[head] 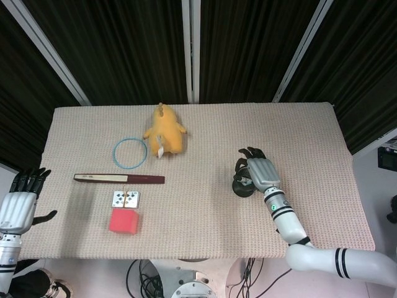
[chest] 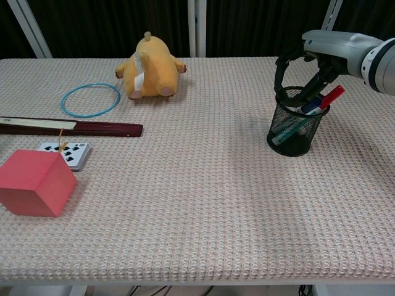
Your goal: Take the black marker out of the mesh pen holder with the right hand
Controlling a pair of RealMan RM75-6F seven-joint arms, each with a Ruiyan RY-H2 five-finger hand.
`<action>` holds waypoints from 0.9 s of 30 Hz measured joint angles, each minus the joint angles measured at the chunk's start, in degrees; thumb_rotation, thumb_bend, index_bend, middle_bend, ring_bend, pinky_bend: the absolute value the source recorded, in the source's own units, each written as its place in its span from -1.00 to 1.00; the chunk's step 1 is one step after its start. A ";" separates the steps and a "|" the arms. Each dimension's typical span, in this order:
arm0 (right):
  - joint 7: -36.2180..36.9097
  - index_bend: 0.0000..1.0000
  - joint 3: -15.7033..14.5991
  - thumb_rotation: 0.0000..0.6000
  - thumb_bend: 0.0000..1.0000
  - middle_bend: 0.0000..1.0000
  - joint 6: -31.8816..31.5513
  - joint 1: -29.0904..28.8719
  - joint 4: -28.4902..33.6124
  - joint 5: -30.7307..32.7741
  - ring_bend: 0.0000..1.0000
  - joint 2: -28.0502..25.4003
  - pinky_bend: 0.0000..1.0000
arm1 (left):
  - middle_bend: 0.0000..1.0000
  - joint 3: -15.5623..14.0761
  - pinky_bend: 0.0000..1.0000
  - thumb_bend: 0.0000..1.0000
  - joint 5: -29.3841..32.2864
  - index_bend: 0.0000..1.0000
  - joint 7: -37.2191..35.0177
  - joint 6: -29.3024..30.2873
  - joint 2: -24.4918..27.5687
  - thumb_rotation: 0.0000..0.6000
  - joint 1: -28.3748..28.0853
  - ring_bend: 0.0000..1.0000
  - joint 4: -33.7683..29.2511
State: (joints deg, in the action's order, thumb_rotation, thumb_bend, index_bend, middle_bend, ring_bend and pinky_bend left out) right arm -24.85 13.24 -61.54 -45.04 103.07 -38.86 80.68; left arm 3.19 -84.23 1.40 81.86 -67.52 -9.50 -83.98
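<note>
The black mesh pen holder (chest: 297, 134) stands on the right of the table, and in the head view (head: 242, 187) my right hand partly covers it. A red marker (chest: 332, 94), a blue one (chest: 311, 103) and a green pen (chest: 287, 131) lean inside. My right hand (chest: 322, 50) hovers over the holder with its dark fingers (chest: 279, 74) curled down to the rim, still apart. The black marker's top at the left rim merges with those fingers and cannot be made out. My left hand (head: 18, 202) hangs off the table's left edge, fingers spread and empty.
A yellow plush toy (chest: 148, 68) sits at the back centre with a blue ring (chest: 90, 98) to its left. A long dark red case (chest: 71, 127), playing cards (chest: 65, 153) and a red cube (chest: 34, 182) lie at the left front.
</note>
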 measured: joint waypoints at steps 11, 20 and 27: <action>-0.01 0.00 -0.49 1.00 -0.38 -0.73 0.84 -0.53 -1.00 0.03 -1.00 0.91 -1.00 | -0.88 0.03 -0.88 -0.85 0.16 -0.81 -0.53 -0.28 -0.03 1.00 0.01 -1.00 0.56; 0.35 0.01 -0.91 1.00 -0.39 -0.73 0.71 -0.24 -1.17 -0.35 -1.00 0.97 -1.00 | -0.88 0.01 -0.88 -0.86 0.19 -0.81 -0.85 -0.42 -0.07 1.00 0.05 -1.00 0.83; 0.78 0.00 -1.16 1.00 -0.40 -0.73 0.55 0.15 -0.84 -0.91 -1.00 0.73 -1.00 | -0.88 0.03 -0.88 -0.86 0.12 -0.81 -0.70 -0.45 -0.01 1.00 0.00 -1.00 0.66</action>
State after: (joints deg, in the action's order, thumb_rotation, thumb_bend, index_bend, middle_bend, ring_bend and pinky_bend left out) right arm -24.07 12.08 -60.99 -44.88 102.23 -39.76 81.41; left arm 3.22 -84.11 0.71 81.41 -67.53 -9.50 -83.32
